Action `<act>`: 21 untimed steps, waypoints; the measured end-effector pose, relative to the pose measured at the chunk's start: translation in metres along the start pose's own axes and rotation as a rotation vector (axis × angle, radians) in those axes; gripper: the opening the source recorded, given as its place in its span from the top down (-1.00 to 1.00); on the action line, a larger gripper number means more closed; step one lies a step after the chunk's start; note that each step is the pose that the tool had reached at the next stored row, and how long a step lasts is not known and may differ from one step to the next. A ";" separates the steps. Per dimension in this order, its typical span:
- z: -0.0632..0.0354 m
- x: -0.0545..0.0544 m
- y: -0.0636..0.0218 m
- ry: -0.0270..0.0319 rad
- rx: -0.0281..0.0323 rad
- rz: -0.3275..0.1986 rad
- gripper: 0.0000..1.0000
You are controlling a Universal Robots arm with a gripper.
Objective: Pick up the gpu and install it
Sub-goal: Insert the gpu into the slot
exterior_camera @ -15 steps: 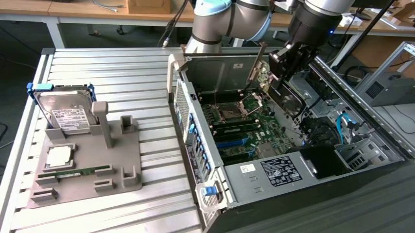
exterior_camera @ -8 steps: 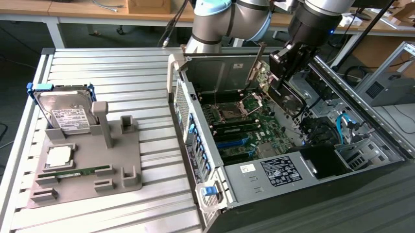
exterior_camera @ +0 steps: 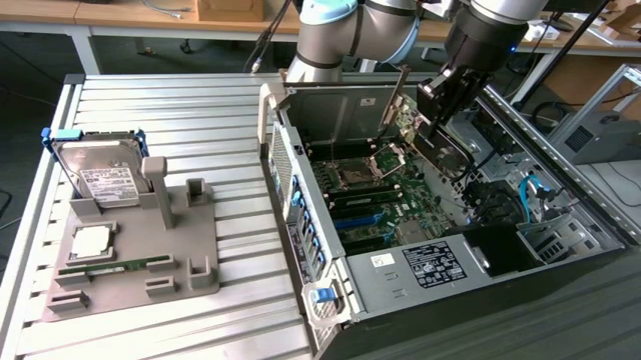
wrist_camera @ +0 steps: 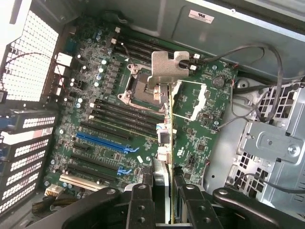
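My gripper hangs over the open computer case, shut on the gpu. The gpu is a thin dark card held on edge above the motherboard, with its pale metal bracket strip toward the case's plain side wall. In the wrist view the gpu runs edge-on out from between my two black fingers, and my gripper clamps it from both sides. Its bracket hovers over the CPU socket area of the motherboard. The blue slot and the black slots lie beside the card.
A grey fixture on the slatted table holds an upright silver hard drive and a green memory stick. Cables and a metal drive cage line one side of the case. A perforated rear wall lines the other.
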State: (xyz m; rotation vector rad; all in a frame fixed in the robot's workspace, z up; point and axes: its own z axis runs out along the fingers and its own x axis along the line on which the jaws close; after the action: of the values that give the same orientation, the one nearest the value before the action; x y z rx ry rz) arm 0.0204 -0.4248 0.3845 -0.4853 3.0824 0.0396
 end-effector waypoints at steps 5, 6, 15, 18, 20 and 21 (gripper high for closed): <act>0.0000 0.000 0.0000 0.0005 -0.0005 -0.020 0.46; 0.0000 0.000 0.0000 0.0005 -0.0006 -0.025 0.46; 0.0000 0.000 0.0000 0.0015 -0.0017 -0.068 0.46; 0.0000 0.000 0.0000 0.0018 -0.0020 -0.081 0.46; 0.0000 0.000 0.0000 0.0020 -0.0022 -0.089 0.46; 0.0000 0.000 0.0000 0.0020 -0.0023 -0.093 0.46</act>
State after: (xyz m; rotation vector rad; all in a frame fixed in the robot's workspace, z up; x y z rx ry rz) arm 0.0204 -0.4248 0.3845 -0.6284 3.0577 0.0411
